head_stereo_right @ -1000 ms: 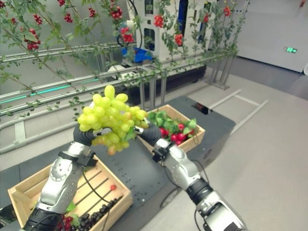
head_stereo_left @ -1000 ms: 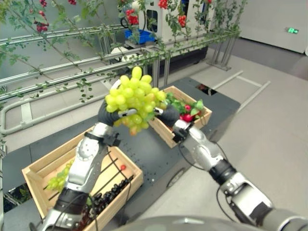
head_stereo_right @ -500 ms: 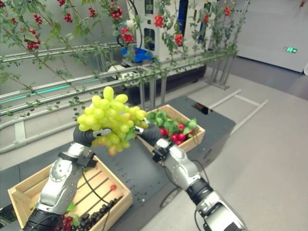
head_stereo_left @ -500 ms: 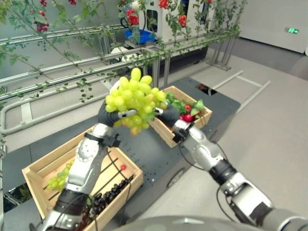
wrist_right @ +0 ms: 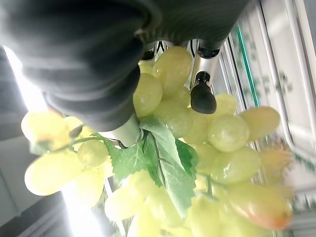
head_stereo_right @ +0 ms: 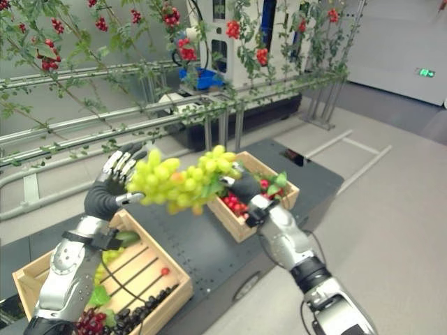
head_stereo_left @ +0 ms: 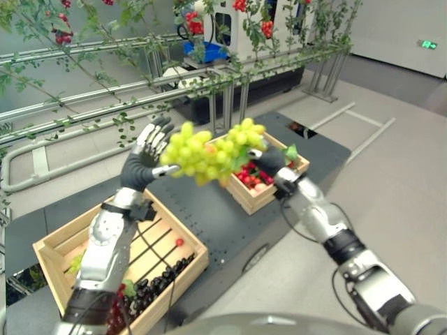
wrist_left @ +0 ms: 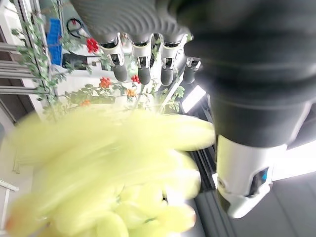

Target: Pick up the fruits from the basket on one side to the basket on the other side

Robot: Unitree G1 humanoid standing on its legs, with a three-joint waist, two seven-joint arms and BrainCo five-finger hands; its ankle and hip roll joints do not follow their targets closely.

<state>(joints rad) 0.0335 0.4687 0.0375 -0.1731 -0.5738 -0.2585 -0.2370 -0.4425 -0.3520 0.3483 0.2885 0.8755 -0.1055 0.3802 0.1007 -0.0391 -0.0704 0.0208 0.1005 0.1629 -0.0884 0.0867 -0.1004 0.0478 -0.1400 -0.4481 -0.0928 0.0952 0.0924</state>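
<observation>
The large bunch of green grapes (head_stereo_left: 209,152) is in the air, stretched out almost level, above the dark platform (head_stereo_left: 216,223) between the two crates. Its one end is over the near edge of the small wooden crate with red fruits and green leaves (head_stereo_left: 269,183), which I take as the landmark.

The right hand (head_stereo_left: 267,160) is directly above this crate's near side and grasps the bunch at that end; in the right wrist view its fingers (wrist_right: 202,94) are curled round the grapes beside a green leaf (wrist_right: 168,165).

The left hand (head_stereo_left: 145,155) is at the other end of the bunch, far from the landmark crate. Its fingers (wrist_left: 143,64) are straight and spread, so it is released, and the grapes pass just in front of its palm. Whether the thumb touches them, I cannot tell.

Below the left arm, well apart from the landmark crate, stands the big wooden slatted crate (head_stereo_left: 112,258) with dark grapes (head_stereo_left: 150,289) in its near corner.

I think the bunch is on its way to the small crate. The risk I see is this: the whole weight hangs from one hand at one end, so the free end can swing down and single grapes can drop on the platform. The bunch may also land on the crate's rim and roll off it.
</observation>
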